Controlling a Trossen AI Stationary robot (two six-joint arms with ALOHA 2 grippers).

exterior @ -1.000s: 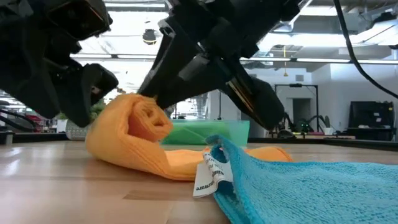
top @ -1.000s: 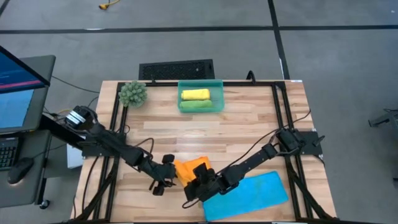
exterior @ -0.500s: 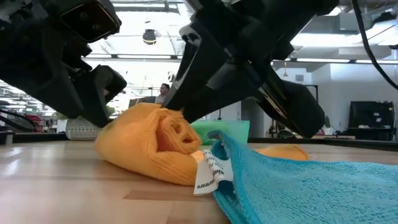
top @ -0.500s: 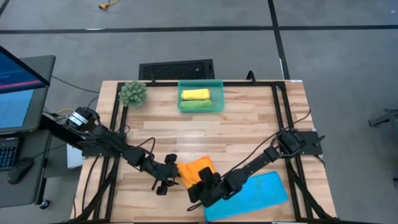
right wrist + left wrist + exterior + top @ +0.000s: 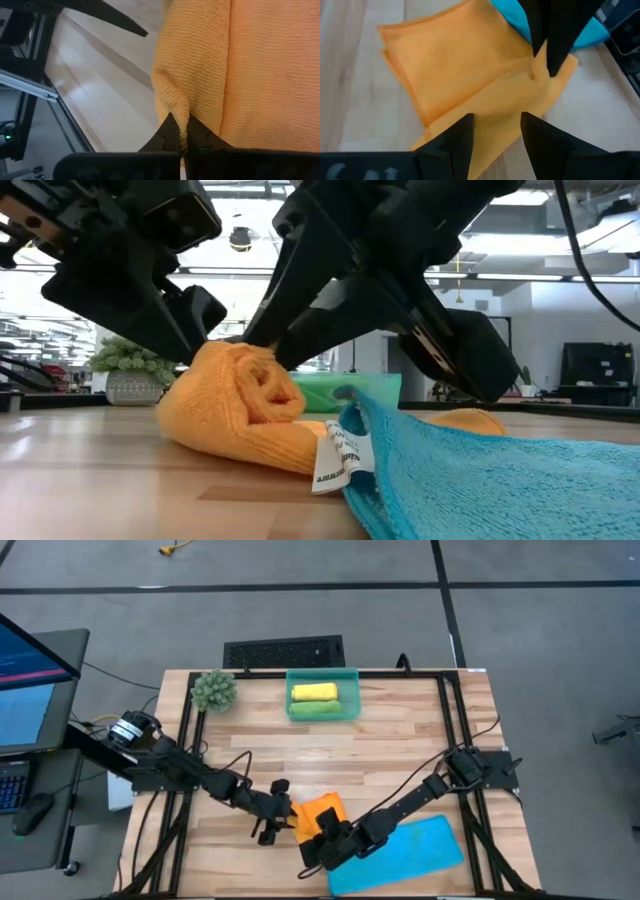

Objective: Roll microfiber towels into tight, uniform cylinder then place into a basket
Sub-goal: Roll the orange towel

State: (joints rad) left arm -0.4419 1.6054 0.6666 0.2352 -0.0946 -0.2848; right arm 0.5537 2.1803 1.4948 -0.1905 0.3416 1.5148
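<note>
The orange towel (image 5: 320, 813) lies near the table's front edge, its left part rolled into a fat coil (image 5: 245, 395) and its right part flat on the wood. My left gripper (image 5: 277, 819) comes at the coil from the left. My right gripper (image 5: 322, 838) comes from the right and is shut on the coil's near end. The blue towel (image 5: 400, 852) lies flat to the right, its corner over the orange one (image 5: 350, 420). The teal basket (image 5: 350, 700) at the far edge holds a yellow roll (image 5: 313, 691) and a green roll (image 5: 315, 709). My left gripper has the coil's rolled ridge (image 5: 492, 132) between its two fingers (image 5: 457, 140), one on each side. The fingers slant down from the table's left and lie along the ridge. The coil rests on the table. My right gripper pinches a raised fold of the orange cloth (image 5: 177, 107) between its fingertips (image 5: 170, 131), only at their free ends. It slants down from the right at the coil's near end (image 5: 270, 385). The coil rests on the table.
A spiky green plant ball (image 5: 213, 690) stands at the far left. A black grated panel lies behind the table. The black frame rails (image 5: 450, 730) run along the table's sides. Bare wood lies between the basket and the towels.
My left gripper has gone toward the table's right edge, against the orange towel. The rolled part has turned over further into a tighter coil and shifted right. The flat right part has stayed down. My right gripper has kept its hold and shifted slightly.
</note>
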